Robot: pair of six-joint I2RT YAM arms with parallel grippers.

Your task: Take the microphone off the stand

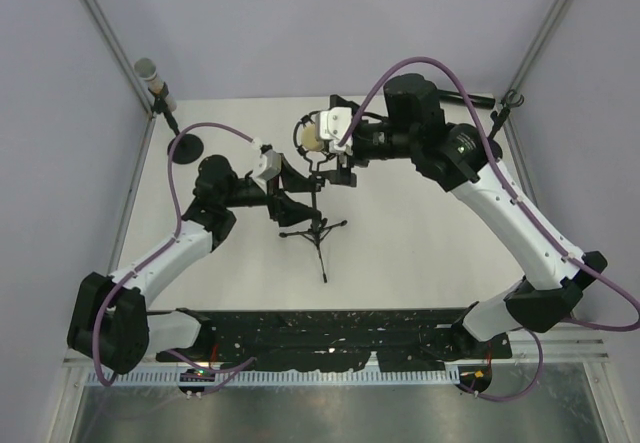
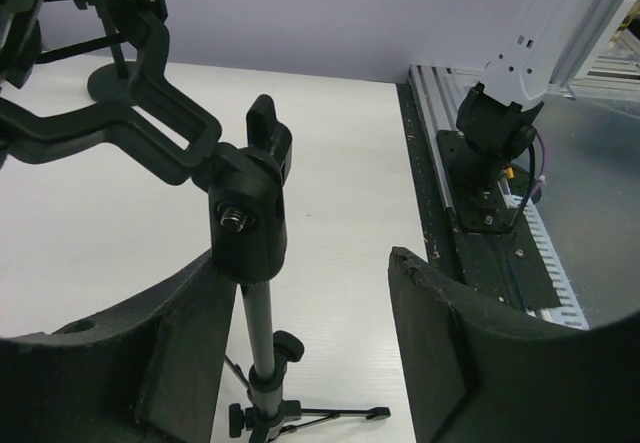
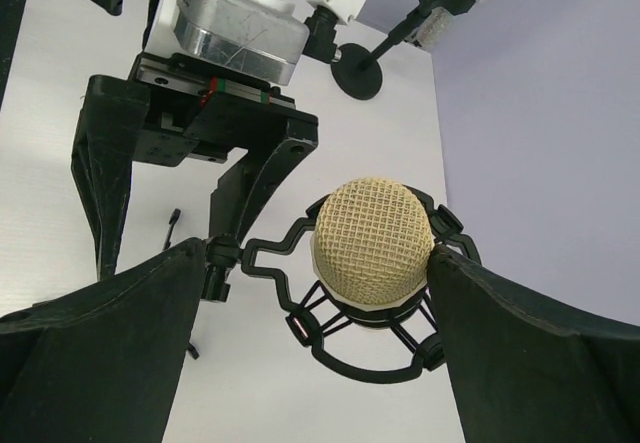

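Right claw (image 3: 318, 253) gapes wide, straddling the mic (image 3: 372, 238). Left claw (image 2: 310, 263) stands open around the stand (image 2: 258, 313).

I have the stand (image 1: 318, 225) mid-worktop (image 1: 420, 253), the microphone (image 3: 372, 238) on top; my left gripper (image 1: 290, 185) just left of its post, right gripper (image 1: 322, 141) just right of the microphone, second stand (image 1: 172, 123) far-left corner

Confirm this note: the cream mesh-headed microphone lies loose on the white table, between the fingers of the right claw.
One error. The cream mesh-headed microphone does not lie loose on the white table; it sits in the black ring-shaped shock mount on the black tripod stand, between the fingers of the right claw. The right wrist view shows it.
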